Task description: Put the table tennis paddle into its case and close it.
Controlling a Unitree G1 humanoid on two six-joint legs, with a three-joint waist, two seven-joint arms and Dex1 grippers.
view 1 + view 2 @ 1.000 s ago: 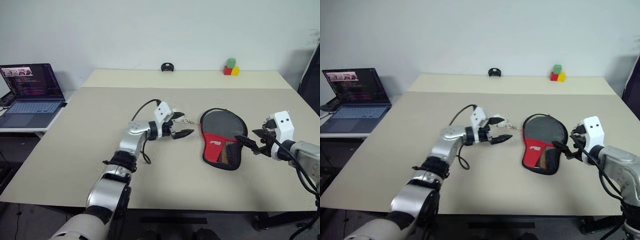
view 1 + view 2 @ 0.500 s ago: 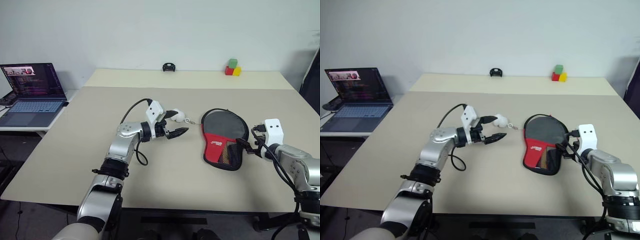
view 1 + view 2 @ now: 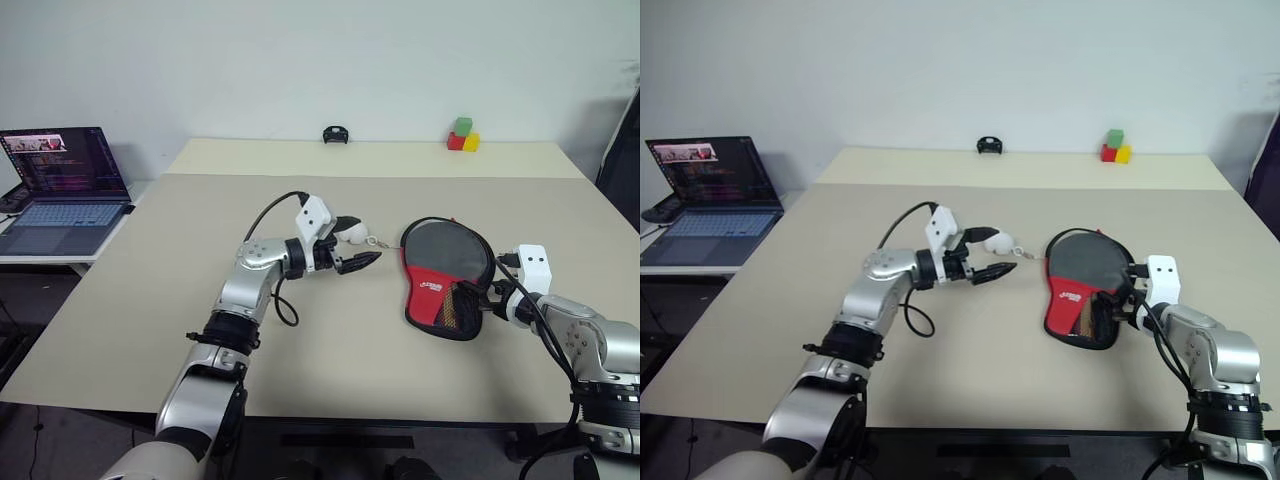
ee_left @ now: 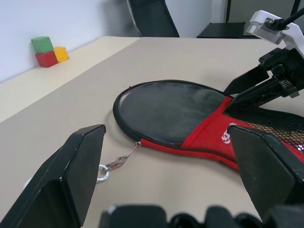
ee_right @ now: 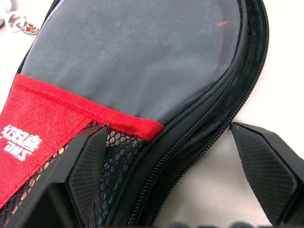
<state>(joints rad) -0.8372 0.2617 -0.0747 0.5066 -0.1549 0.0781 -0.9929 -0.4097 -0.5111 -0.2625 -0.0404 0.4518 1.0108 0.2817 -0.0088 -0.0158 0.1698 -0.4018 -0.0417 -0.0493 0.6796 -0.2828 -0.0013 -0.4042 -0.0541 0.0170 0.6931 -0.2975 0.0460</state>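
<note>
Here, nearest first.
Case (image 3: 442,278): soft fabric, light, floppy; lies flat mid-table, paddle seemingly inside; grip at the zip edge.
Right hand (image 3: 480,296): spread, at case's right edge.
Left hand (image 3: 358,246): spread, left of case, near zip pull (image 4: 114,164).
Table (image 3: 180,260): open room around case; edges well apart.

Both arms have rounded silver-grey metal shells joined by black bands at elbow and wrist. The left arm (image 3: 240,300), at centre-left of the head view, has a loose black cable looping past its forearm to a white camera block, ahead of the left gripper (image 3: 362,242) with two black tapered fingers. At lower right, the right arm (image 3: 590,345) has the same white block and thin black cables.
</note>
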